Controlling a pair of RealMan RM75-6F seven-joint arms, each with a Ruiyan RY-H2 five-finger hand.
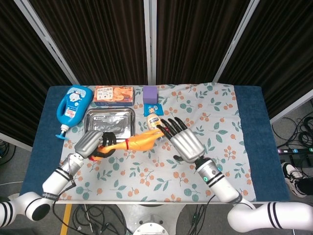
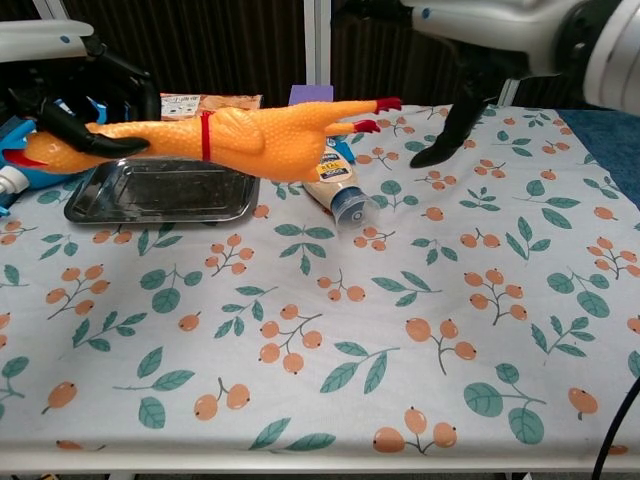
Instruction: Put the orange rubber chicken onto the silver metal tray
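Left hand (image 1: 91,143) is gripping the orange rubber chicken (image 2: 215,138) by its head end, holding it in the air beside the silver metal tray (image 1: 109,123); right hand (image 1: 185,143) is hovering with fingers spread, holding nothing.

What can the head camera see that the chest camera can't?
Only the head view shows the whole blue bottle. Only the chest view shows the chicken hanging clear above the cloth, and the sauce bottle's cap end. Both show the left hand holding the chicken, the right hand open, the tray and the snack box.
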